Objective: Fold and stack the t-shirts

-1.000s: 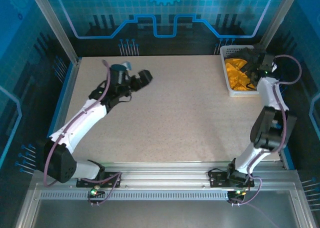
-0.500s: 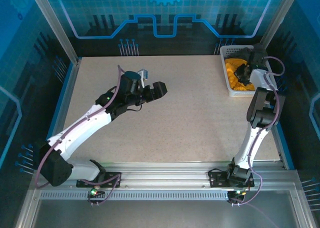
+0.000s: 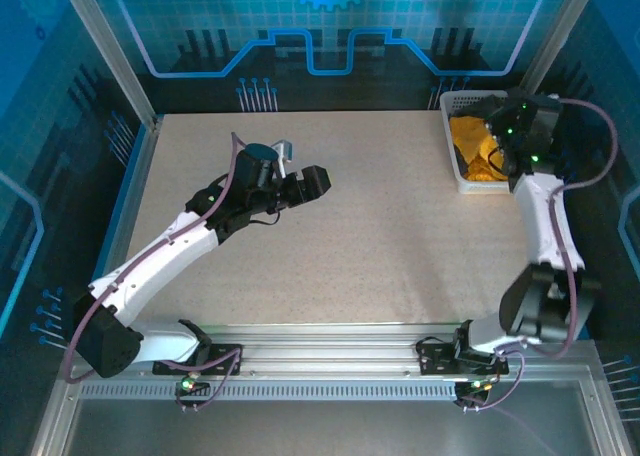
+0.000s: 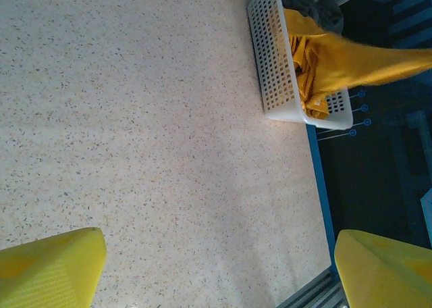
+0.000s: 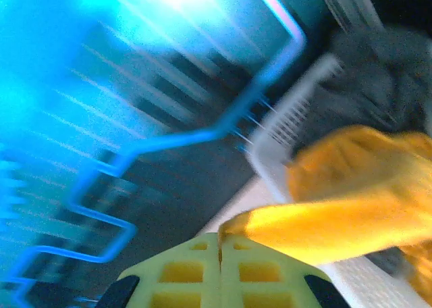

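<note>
Right pincer (image 5: 220, 244) clamps orange-yellow t-shirt (image 4: 351, 58) at far-right basket (image 4: 273, 58); left pincer (image 3: 315, 181) stands open over the surface (image 3: 380, 246).

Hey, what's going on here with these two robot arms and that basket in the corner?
The right claw is shut on the orange-yellow t-shirt, with a stretch of it drawn taut out of the white mesh basket at the table's far right corner. The dark grey t-shirt lies in the basket. The left claw hovers open over the table, holding nothing. Nothing is folded yet.
</note>
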Controlling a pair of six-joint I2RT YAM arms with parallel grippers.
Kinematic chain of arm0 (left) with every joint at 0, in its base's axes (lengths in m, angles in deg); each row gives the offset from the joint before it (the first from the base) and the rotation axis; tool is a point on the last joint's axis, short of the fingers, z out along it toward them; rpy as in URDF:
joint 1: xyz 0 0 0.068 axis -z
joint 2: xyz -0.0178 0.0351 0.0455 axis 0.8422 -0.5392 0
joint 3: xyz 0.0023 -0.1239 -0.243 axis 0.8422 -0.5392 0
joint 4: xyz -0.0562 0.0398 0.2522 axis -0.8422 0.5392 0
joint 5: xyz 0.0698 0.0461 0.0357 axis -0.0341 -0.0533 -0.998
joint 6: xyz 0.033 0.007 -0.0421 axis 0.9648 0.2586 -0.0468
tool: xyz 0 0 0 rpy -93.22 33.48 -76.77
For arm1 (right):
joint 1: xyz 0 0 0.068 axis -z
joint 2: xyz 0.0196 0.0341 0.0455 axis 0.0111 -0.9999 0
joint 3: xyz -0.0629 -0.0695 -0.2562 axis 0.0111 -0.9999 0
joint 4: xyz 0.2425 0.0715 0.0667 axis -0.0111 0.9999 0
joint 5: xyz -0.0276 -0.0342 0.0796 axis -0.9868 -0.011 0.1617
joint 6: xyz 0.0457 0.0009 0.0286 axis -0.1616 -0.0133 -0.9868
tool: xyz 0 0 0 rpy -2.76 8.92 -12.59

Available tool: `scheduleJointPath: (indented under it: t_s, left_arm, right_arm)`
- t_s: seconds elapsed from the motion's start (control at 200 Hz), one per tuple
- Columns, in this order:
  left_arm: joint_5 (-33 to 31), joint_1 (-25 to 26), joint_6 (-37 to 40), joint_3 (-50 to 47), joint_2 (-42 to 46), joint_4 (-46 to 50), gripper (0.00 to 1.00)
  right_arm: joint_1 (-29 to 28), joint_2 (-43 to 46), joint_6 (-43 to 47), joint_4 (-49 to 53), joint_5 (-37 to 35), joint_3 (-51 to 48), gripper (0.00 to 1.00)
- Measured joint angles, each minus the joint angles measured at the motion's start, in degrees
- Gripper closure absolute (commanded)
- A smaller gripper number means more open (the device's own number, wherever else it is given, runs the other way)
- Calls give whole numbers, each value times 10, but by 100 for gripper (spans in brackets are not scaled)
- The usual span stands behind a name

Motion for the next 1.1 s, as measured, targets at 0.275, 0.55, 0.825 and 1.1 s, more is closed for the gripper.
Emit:
scheduleJointPath:
  t_s: [0.275, 0.55, 0.825, 1.1]
  left_arm:
    - [-26, -12, 0, 0, 0, 33, 11]
    - [-92, -27, -14, -28, 42, 89, 9]
    - [-201, -34, -45, -57, 157, 175, 9]
    - [-194, -35, -66, -125, 235, 202, 17]
  right_arm:
    - [-79, 14, 30, -25, 9, 225, 100]
    - [-314, -84, 92, -52, 52, 407, 100]
    - [-527, -302, 132, 45, 71, 446, 35]
    - [-548, -306, 150, 138, 77, 240, 34]
